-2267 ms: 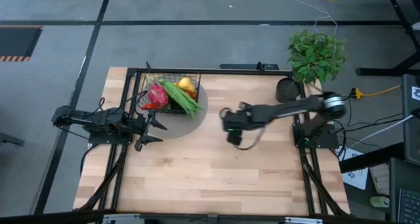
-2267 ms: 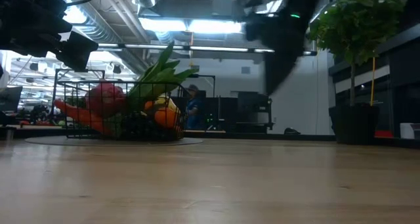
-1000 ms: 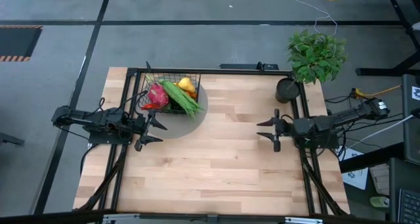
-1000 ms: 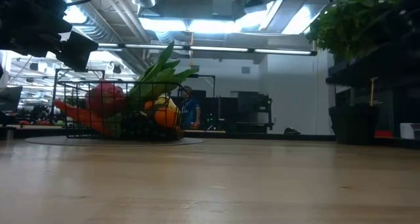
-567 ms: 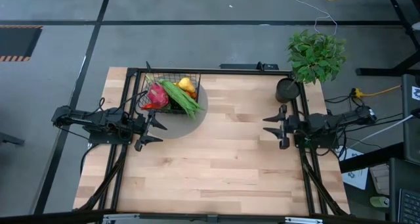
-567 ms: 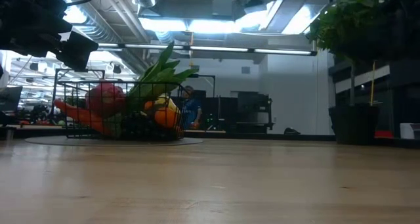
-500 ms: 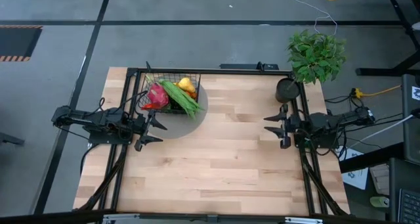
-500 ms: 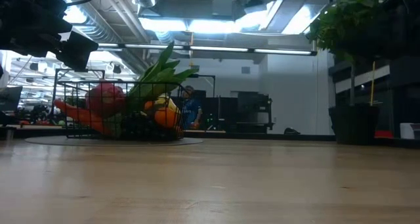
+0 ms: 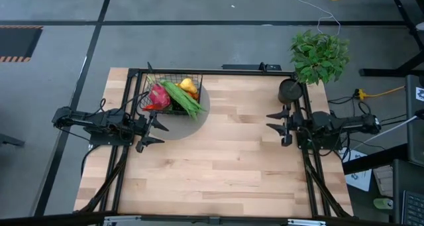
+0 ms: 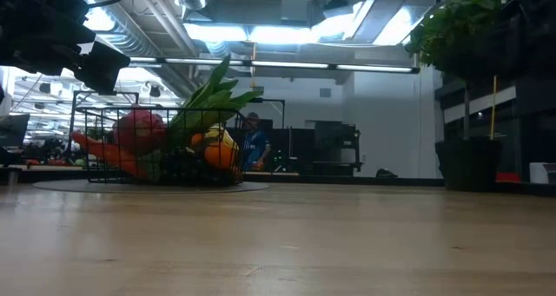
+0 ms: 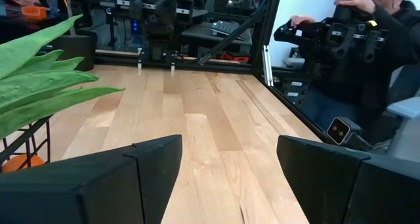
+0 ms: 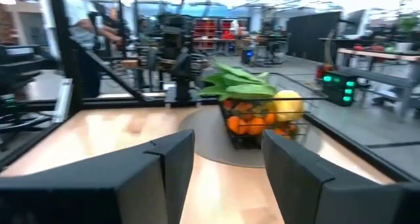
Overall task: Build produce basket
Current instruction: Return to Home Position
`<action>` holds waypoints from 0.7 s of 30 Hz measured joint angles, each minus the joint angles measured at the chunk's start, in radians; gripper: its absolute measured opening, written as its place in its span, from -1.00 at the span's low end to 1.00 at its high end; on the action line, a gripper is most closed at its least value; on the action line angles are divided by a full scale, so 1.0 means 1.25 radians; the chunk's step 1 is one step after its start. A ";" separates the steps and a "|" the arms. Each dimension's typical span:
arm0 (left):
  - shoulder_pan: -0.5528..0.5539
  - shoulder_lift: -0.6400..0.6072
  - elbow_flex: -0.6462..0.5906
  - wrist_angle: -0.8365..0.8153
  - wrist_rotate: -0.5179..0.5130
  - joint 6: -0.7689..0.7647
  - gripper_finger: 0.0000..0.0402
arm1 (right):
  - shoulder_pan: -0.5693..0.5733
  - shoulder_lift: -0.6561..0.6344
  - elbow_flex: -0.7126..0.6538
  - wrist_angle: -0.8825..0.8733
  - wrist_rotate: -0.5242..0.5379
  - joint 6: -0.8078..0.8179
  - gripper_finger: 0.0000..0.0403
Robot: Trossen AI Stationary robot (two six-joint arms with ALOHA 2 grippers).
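The black wire basket point(image 9: 171, 95) stands on a grey round mat point(image 9: 189, 123) at the table's far left. It holds produce: a pink dragon fruit point(image 9: 159, 95), long green leaves point(image 9: 183, 99) and a yellow fruit point(image 9: 188, 85). The right wrist view shows oranges point(image 12: 239, 124) low in the basket point(image 12: 262, 119). My left gripper point(image 9: 156, 134) waits open and level just near-left of the mat, with the basket beside it. My right gripper point(image 9: 269, 120) stands open and level at the table's right side, pointing toward the basket, with nothing between its fingers.
A leafy plant point(image 9: 319, 56) in a dark round pot stands at the far right corner. Black frame rails point(image 9: 122, 179) run along the table's edges. Bare wood point(image 9: 222, 153) spans the middle and near side. A person point(image 11: 367, 53) stands beyond the table.
My right arm has folded back toward its base at the table's right edge. Its gripper has risen and shifted well toward the right edge, and its finger gap is unchanged. The basket and its produce have not moved.
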 joint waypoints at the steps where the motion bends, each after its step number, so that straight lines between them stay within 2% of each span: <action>1: 0.000 0.000 0.000 0.000 0.000 0.000 0.20 | -0.013 0.000 0.000 0.000 0.000 0.000 -0.11; 21: 0.000 0.000 0.000 -0.001 0.000 0.000 0.20 | -0.107 0.000 0.000 -0.001 -0.005 0.000 -0.11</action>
